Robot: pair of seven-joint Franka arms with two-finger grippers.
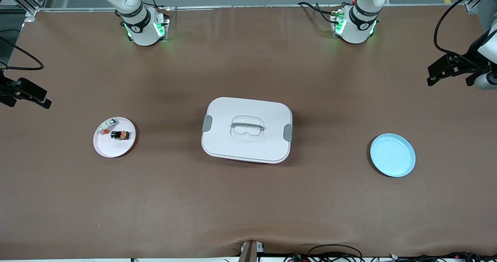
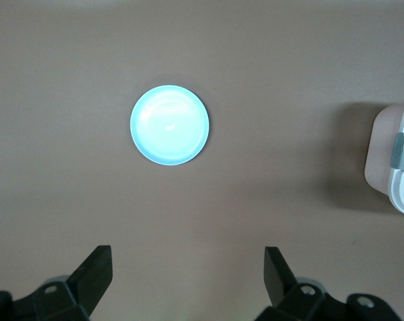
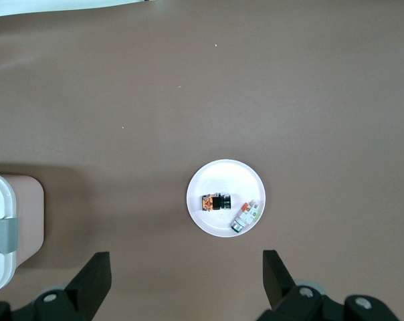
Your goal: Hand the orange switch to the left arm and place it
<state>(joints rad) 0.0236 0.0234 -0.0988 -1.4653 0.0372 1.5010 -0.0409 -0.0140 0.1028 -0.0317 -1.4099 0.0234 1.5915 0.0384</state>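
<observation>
At the left edge of the front view, just above mid-height, the right gripper [image 1: 29, 95] is seen raised over the table's right-arm end; in the right wrist view its fingers [image 3: 95, 277] are spread wide with nothing between them. To the lower right of it, in the left-centre of the frame, a white plate [image 1: 101, 145] is laid on the brown table [image 1: 248, 207]. On that plate the orange switch [image 1: 120, 135] is found: a tiny black blocky part with an orange face, lying on its side. Just beside it, toward the plate's upper rim, a whitish-grey component [image 1: 107, 126] with a red-orange patch is seen, apart from the switch.

At the centre of the frame the box [image 1: 247, 129] is set, white and rounded, its lid closed, a recessed handle on top and grey clips at both short sides. Broad bare tabletop is left between it and each plate, and along the lower part of the frame.

In the right-centre of the frame an empty light-blue plate [image 1: 392, 155] is placed. At the right edge, upper part, the left gripper [image 1: 446, 70] is held aloft over the left-arm end, its fingers [image 2: 98, 274] likewise parted and empty.
</observation>
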